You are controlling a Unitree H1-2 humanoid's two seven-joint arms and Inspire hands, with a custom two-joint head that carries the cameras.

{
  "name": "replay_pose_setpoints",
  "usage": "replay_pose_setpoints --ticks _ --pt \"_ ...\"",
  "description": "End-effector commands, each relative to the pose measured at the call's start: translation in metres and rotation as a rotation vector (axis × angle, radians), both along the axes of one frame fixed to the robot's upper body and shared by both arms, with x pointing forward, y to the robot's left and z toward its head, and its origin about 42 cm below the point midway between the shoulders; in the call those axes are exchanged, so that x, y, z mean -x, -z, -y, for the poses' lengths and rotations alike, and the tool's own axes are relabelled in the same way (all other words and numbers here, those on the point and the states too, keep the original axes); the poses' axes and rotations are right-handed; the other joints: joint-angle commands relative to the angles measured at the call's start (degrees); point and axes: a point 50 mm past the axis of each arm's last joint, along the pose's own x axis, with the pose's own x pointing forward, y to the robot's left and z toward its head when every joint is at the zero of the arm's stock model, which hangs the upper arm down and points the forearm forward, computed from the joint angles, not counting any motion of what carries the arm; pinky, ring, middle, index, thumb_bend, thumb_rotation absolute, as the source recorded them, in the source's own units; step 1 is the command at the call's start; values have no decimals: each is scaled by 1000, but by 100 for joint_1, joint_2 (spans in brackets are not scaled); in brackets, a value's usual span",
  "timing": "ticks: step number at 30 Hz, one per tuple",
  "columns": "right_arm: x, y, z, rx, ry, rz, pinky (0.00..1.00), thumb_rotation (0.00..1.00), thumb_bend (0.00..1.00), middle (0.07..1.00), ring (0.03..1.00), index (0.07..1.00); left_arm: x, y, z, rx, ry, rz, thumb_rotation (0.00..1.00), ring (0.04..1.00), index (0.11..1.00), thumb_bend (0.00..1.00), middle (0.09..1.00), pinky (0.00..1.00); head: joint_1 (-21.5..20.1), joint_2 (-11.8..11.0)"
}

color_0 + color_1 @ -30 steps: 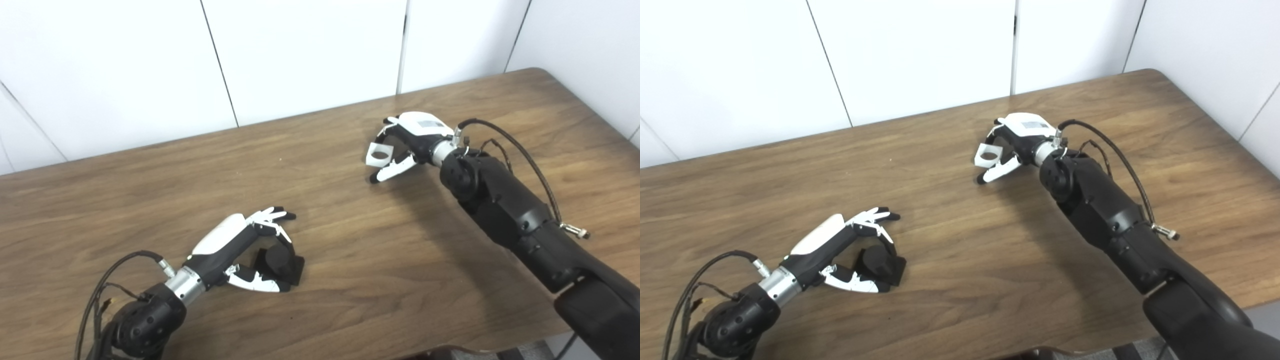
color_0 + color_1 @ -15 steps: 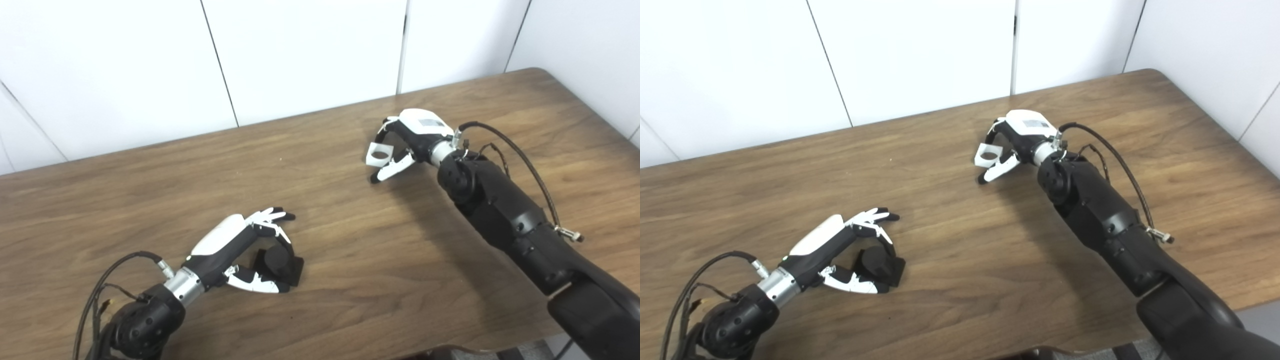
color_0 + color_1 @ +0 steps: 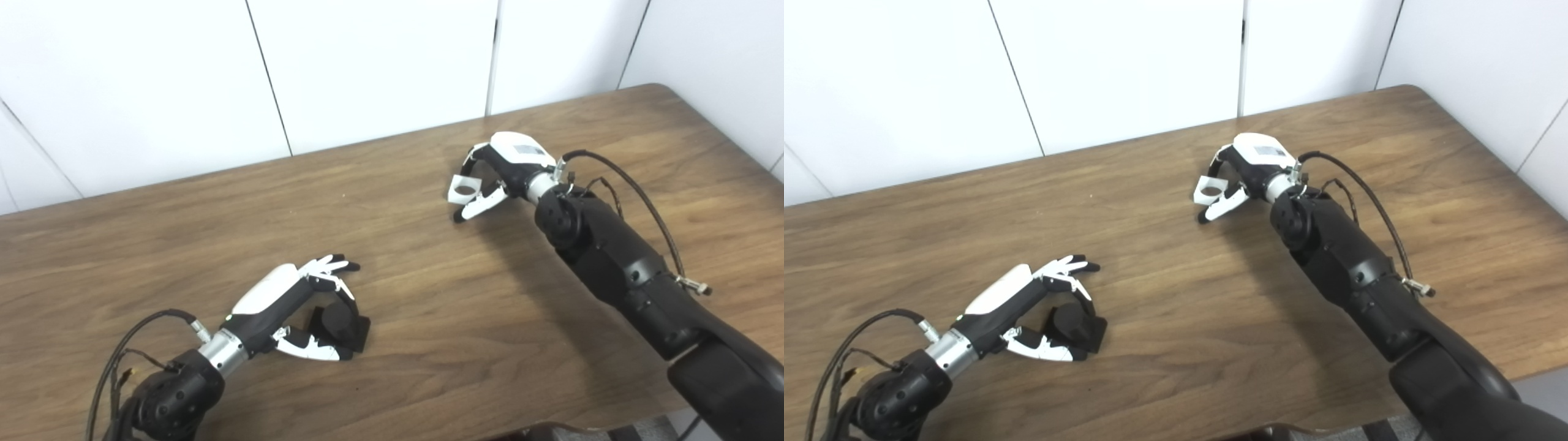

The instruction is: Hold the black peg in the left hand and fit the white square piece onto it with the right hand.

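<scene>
The black peg (image 3: 340, 321), a round post on a square base, rests on the wooden table (image 3: 429, 318) at the lower left. My left hand (image 3: 288, 300) is closed around it, fingers curled over the top and thumb along the near side. The white square piece (image 3: 463, 188), with a round hole through it, lies between the fingers and thumb of my right hand (image 3: 505, 165) at the upper right, on the table. The two hands are far apart. The piece also shows in the right eye view (image 3: 1209, 190).
A white panelled wall (image 3: 367, 67) runs along the table's far edge. The table's right corner (image 3: 658, 89) is rounded. Cables loop off both forearms (image 3: 637, 190).
My right hand has moved slightly without the white piece, and its forearm has shifted left. My left hand has drawn back a little to the lower left with the peg.
</scene>
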Motion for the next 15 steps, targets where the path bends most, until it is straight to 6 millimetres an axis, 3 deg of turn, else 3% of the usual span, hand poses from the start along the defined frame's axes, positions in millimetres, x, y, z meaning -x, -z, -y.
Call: replay_pose_setpoints --ticks 1,9,15 --pt "-5 2 14 60 47 -4 902 287 674 859 893 618 -2 -6 -12 -46 -4 24 70 984 492 522 917 989 14 9" --pt "-9 7 17 92 61 -20 903 281 647 839 878 600 -1 -7 -13 -51 -4 26 71 982 493 522 916 980 31 12" --pt "-9 8 20 90 55 -11 899 151 515 817 868 495 -1 -7 -14 -48 -7 24 71 981 492 521 917 985 40 23"
